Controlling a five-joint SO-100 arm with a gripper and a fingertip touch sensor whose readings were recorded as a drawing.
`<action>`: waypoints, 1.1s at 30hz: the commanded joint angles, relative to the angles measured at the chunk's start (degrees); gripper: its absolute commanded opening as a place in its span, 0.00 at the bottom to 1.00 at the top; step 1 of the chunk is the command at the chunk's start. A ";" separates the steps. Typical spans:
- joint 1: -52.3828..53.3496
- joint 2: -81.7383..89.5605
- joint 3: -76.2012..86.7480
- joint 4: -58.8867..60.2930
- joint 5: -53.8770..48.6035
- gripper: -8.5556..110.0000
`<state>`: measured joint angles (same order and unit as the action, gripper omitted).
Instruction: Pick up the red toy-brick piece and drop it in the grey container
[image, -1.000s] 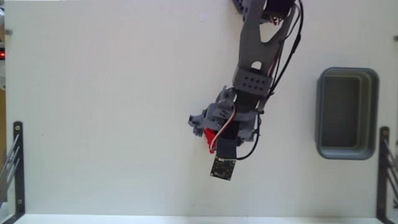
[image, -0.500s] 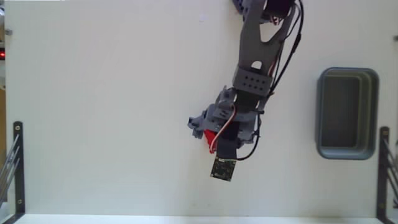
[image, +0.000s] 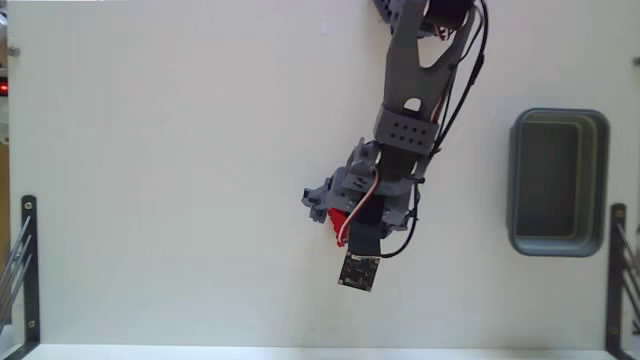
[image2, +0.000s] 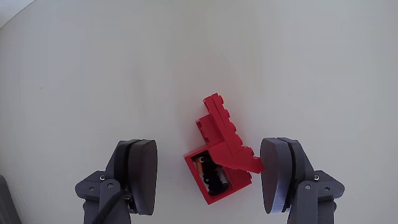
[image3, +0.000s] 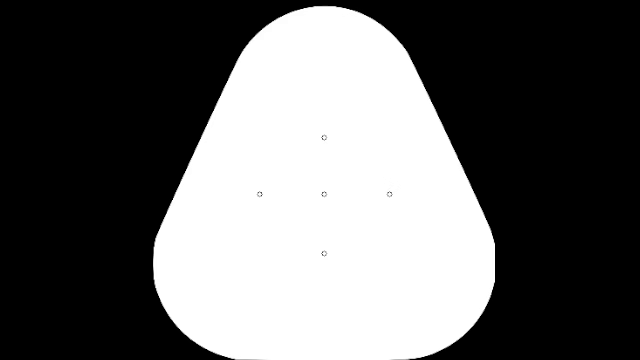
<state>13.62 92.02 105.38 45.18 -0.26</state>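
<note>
The red toy-brick piece (image2: 221, 152) lies on the white table between my fingers in the wrist view, stepped in shape with a dark hollow at its lower end. My gripper (image2: 211, 177) is open around it; the right finger (image2: 278, 174) is close to the brick's corner, the left finger (image2: 140, 174) stands well apart. In the fixed view the gripper (image: 335, 215) hangs over the brick, and only a red sliver (image: 340, 221) shows beneath the arm. The grey container (image: 557, 182) sits at the right, hollow and empty.
Black metal brackets stand at the lower left (image: 28, 265) and lower right (image: 618, 270) table edges. The arm's base (image: 430, 15) is at the top centre.
</note>
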 joint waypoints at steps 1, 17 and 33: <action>1.36 3.77 -0.03 -0.33 0.26 1.00; 1.36 3.58 0.90 -1.45 0.26 1.00; 1.36 3.58 0.90 -1.45 0.26 0.97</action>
<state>13.62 92.02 106.44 44.38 -0.26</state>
